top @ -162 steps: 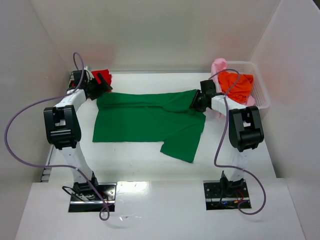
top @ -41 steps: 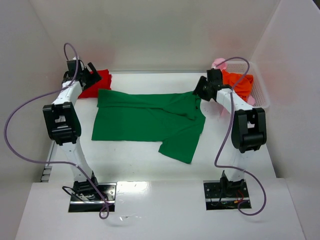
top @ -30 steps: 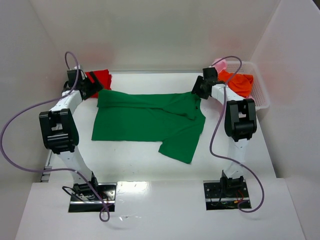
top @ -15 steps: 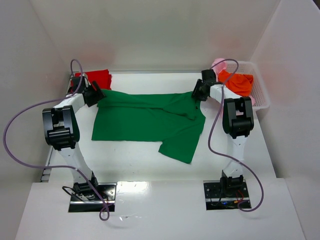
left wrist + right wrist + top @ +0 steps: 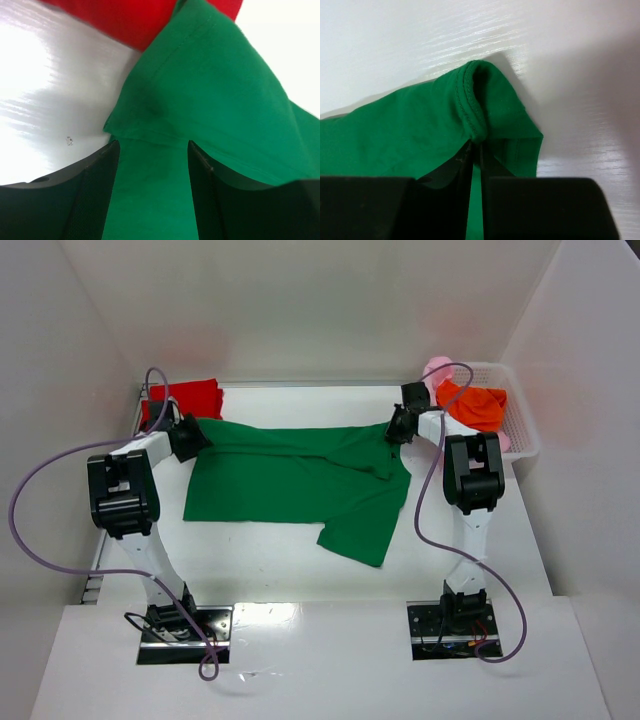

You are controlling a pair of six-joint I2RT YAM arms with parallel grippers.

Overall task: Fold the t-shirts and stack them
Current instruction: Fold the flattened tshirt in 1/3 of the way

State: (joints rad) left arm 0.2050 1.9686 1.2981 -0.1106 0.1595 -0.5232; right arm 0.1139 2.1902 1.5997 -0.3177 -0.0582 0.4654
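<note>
At the far left corner of the white desk lies a red cloth t-shirt, folded flat. It sits just beyond the left arm. The left jaws are down at the far left corner of the dark green cloth t-shirt and are spread. In the left wrist view their two dark fingers stand on either side of a doubled fold of green cloth without yet closing on it. The red edge shows just behind that fold.

The dark green cloth t-shirt is spread out in the middle of the desk. Its long axis runs left to right, parallel to the far edge, and one flap trails toward the near edge right of centre.

At its far right corner the right arm reaches in. The right jaws are pressed almost together, pinching the rolled green hem.

Each arm therefore has its own far corner, and the whole body of the shirt lies on the near side of both sets of jaws. A fold would likely mean carrying that far edge toward the near edge. The left side looks like the one that must close first.

Past the right arm, at the far right corner, are a pale pink cloth t-shirt and an orange cloth t-shirt. Both are heaped unfolded in a white plastic mesh basket.
</note>
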